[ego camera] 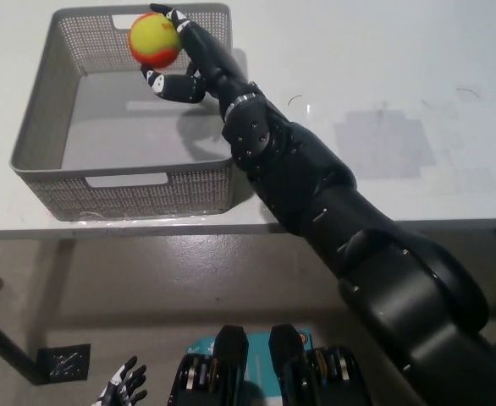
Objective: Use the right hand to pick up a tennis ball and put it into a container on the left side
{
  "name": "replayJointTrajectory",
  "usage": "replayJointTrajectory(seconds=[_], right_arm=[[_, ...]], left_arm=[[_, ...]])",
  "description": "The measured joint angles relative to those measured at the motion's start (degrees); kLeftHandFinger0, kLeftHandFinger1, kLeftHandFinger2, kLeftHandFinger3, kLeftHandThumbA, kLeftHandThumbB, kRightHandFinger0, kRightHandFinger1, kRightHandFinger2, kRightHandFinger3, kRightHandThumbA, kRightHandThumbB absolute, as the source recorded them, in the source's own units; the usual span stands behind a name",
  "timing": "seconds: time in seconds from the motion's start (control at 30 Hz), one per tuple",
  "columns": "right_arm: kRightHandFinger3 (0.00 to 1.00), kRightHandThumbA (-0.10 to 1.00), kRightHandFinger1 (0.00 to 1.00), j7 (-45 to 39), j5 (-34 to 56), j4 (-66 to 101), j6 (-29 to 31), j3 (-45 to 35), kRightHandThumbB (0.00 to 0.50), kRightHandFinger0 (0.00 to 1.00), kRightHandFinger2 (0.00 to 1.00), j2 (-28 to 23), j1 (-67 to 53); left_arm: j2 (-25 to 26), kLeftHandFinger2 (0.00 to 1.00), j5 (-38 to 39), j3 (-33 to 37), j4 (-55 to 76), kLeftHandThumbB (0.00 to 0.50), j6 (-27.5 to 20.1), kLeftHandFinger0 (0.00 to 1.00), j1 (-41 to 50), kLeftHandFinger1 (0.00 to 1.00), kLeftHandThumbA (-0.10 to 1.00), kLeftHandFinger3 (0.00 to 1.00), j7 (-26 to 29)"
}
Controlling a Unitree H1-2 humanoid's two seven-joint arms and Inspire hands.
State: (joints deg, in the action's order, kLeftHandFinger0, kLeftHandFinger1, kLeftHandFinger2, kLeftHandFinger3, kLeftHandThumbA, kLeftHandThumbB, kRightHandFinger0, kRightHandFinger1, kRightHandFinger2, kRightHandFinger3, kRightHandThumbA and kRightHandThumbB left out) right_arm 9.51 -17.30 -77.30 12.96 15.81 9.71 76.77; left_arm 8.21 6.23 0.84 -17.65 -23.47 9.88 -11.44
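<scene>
One ball is all I have in play: the tennis ball (154, 40), yellow on top with an orange-red lower part, sits in the grip of my right hand (183, 59), whose black fingers (165, 85) curl around it from below and from the side, closed on it with nothing else held. I see the hand and ball up over the container (123, 112), above its far right part, near the back wall with its cut-out handle slot; the ball is in the air and not touching the floor of the container. The container is a grey perforated basket with solid floor, standing on the white worktop (375, 127) toward its left side, with its near wall just back from the worktop's front edge. Its inside holds nothing but the shadow of my arm. My right arm (316, 203) reaches in from the lower right, crossing the front edge of the worktop and passing over the container's right wall. On the bare worktop to the right of the arm I can make out a faint greyish square patch (381, 145) and a few thin dark marks. My left hand (123, 388) rests low at the bottom left of the view, well below the worktop edge and apart from everything on it; its white-and-dark fingers look spread, holding nothing. Below the worktop the floor (146, 288) is a dull brownish grey.
</scene>
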Motion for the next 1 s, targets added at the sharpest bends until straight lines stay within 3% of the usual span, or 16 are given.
replayJointTrajectory(seconds=[0.07, 0.1, 0.17, 0.23, 0.3, 0.43, 0.53, 0.7, 0.87, 1.0], right_arm=[[1.0, 0.5, 1.0, -1.94, -0.13, 0.0, -0.77, 0.68, 0.407, 1.0, 1.0, -0.41, 0.0], [1.0, 0.54, 1.0, -3.51, -0.27, 0.02, -1.41, 1.31, 0.422, 1.0, 1.0, -0.76, 0.0], [1.0, 0.75, 1.0, -5.43, -0.77, 0.19, -2.48, 2.58, 0.454, 1.0, 1.0, -1.35, 0.0], [1.0, 0.9, 1.0, -7.33, -1.3, 0.76, -3.32, 3.77, 0.461, 1.0, 1.0, -1.93, -0.02], [1.0, 1.0, 1.0, -8.46, -1.52, 1.37, -4.0, 4.32, 0.499, 1.0, 1.0, -2.26, -0.02], [1.0, 1.0, 1.0, -10.18, -1.75, 3.0, -5.21, 4.64, 0.49, 1.0, 1.0, -2.66, -0.14], [1.0, 1.0, 1.0, -10.69, -1.79, 4.57, -5.62, 4.63, 0.448, 1.0, 1.0, -2.98, -0.45], [1.0, 1.0, 1.0, -10.87, -2.06, 8.39, -5.66, 4.44, 0.424, 1.0, 1.0, -4.34, -1.36], [1.0, 1.0, 1.0, -11.39, -1.96, 18.21, -5.82, 3.15, 0.396, 1.0, 1.0, -7.47, -4.3], [1.0, 1.0, 1.0, -11.88, -1.74, 26.86, -6.14, 1.82, 0.393, 1.0, 1.0, -10.1, -8.0]], left_arm=[[0.0, 1.0, 0.02, 0.04, -0.02, 0.346, 0.0, 1.0, 0.0, 1.0, 0.97, 1.0, -0.09], [0.0, 1.0, 0.01, 0.07, -0.03, 0.346, 0.0, 1.0, 0.0, 1.0, 0.97, 1.0, -0.15], [0.0, 1.0, 0.03, 0.08, -0.07, 0.338, 0.0, 1.0, -0.04, 1.0, 0.97, 1.0, -0.31], [0.0, 1.0, 0.09, 0.08, -0.21, 0.352, -0.01, 1.0, -0.1, 1.0, 0.97, 1.0, -0.6], [0.0, 1.0, 0.17, 0.1, -0.29, 0.35, 0.0, 1.0, -0.18, 1.0, 0.97, 1.0, -0.86], [0.0, 1.0, 0.18, 0.1, -0.48, 0.342, -0.07, 1.0, -0.42, 1.0, 0.99, 1.0, -1.33], [0.0, 1.0, 0.16, 0.1, -0.85, 0.352, -0.13, 1.0, -0.56, 1.0, 1.0, 1.0, -1.53], [0.01, 1.0, 0.15, 0.12, -0.88, 0.352, -0.14, 1.0, -0.62, 1.0, 1.0, 1.0, -1.85], [0.05, 1.0, 0.02, 0.1, -1.4, 0.382, -0.42, 1.0, -0.93, 1.0, 1.0, 1.0, -1.89], [0.04, 1.0, 0.01, 0.05, -1.39, 0.344, -0.36, 1.0, -0.95, 1.0, 1.0, 1.0, -1.88]])
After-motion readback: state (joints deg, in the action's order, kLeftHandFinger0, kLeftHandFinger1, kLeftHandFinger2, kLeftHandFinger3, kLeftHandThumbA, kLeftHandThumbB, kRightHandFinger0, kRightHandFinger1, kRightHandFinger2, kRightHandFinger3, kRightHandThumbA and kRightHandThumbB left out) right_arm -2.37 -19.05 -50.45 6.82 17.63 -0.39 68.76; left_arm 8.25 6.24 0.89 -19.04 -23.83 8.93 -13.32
